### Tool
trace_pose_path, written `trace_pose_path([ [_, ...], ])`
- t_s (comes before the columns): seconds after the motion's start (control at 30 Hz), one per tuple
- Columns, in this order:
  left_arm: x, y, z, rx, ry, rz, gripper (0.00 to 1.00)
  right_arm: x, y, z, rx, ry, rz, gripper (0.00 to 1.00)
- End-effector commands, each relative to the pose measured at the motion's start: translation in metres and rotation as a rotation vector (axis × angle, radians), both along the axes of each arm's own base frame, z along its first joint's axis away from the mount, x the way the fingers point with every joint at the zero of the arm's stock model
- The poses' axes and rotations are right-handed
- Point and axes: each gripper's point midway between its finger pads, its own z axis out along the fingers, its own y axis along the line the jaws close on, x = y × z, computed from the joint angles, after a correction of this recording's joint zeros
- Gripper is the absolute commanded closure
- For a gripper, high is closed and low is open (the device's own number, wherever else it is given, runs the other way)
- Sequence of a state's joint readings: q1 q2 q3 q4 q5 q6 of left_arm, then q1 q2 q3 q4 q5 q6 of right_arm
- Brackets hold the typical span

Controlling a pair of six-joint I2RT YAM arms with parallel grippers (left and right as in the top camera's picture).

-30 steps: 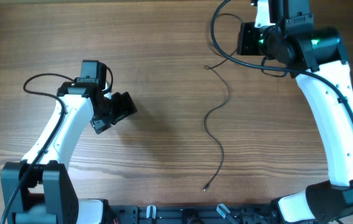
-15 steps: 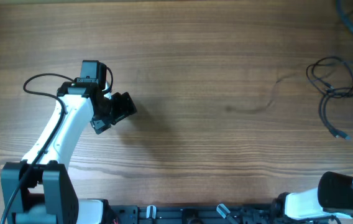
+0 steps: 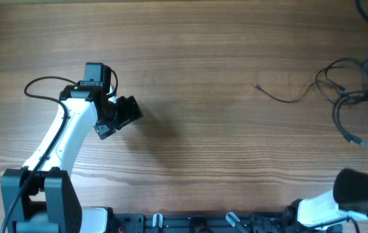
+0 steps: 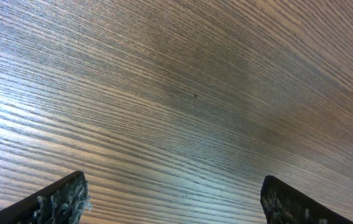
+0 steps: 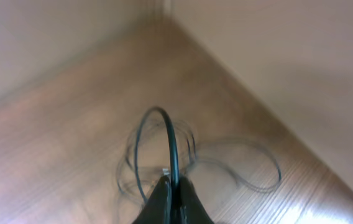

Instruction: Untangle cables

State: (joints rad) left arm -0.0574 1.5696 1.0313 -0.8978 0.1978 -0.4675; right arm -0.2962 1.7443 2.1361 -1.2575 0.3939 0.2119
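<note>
The cables (image 3: 346, 90) lie as a loose black tangle at the table's right edge. One thin end (image 3: 275, 96) trails left and a plug end (image 3: 357, 140) points toward the front. In the right wrist view my right gripper (image 5: 172, 190) is shut on a black cable (image 5: 171, 146) that arches up from its tips. Blurred loops of the cables (image 5: 245, 168) lie on the wood beneath. That gripper is outside the overhead view. My left gripper (image 3: 122, 120) hovers at the left, far from the cables. It stands open (image 4: 173, 205) with only bare wood between its fingers.
The right arm's base (image 3: 359, 194) shows at the front right corner. A thicker dark wire (image 3: 367, 14) crosses the top right corner. The left arm's own wire (image 3: 41, 83) loops at the far left. A black rail (image 3: 190, 223) runs along the front edge.
The right arm has swung from the upper middle out past the right edge, dragging the cable with it. The trailing end now lies still. The left arm has not moved.
</note>
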Motion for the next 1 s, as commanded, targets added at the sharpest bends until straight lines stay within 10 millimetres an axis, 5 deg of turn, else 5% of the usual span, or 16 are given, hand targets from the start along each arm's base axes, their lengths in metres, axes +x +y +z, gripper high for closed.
trace_pose_path([
  [0.0, -0.001, 0.0, 0.005, 0.011, -0.015, -0.021, 0.09, 0.008, -0.005, -0.051, 0.041, 0.165, -0.016, 0.96],
  [0.1, -0.002, 0.0, 0.004, 0.011, -0.011, -0.021, 0.09, 0.007, -0.005, -0.075, 0.075, 0.244, -0.031, 0.94],
  [0.13, -0.002, 0.0, 0.004, 0.011, -0.011, -0.021, 0.09, 0.006, -0.005, -0.081, 0.085, 0.262, -0.037, 0.82],
  [0.2, -0.002, 0.0, 0.004, 0.011, -0.011, -0.021, 0.09, 0.01, 0.002, -0.087, 0.125, 0.263, -0.005, 0.33],
  [0.3, -0.002, 0.0, 0.005, 0.011, -0.012, -0.021, 0.09, 0.022, 0.034, -0.095, 0.27, 0.24, 0.147, 0.03],
  [0.43, -0.002, 0.0, 0.005, 0.011, -0.013, -0.021, 0.09, 0.034, 0.094, -0.097, 0.524, 0.186, 0.399, 0.0],
  [0.63, 0.0, 0.0, 0.005, 0.011, -0.02, -0.021, 0.09, 0.022, 0.136, -0.117, 0.598, 0.294, 0.466, 0.0],
  [0.97, 0.001, 0.0, 0.005, 0.01, -0.023, -0.021, 0.09, 0.012, 0.213, -0.231, 0.634, 0.478, 0.536, 0.02],
])
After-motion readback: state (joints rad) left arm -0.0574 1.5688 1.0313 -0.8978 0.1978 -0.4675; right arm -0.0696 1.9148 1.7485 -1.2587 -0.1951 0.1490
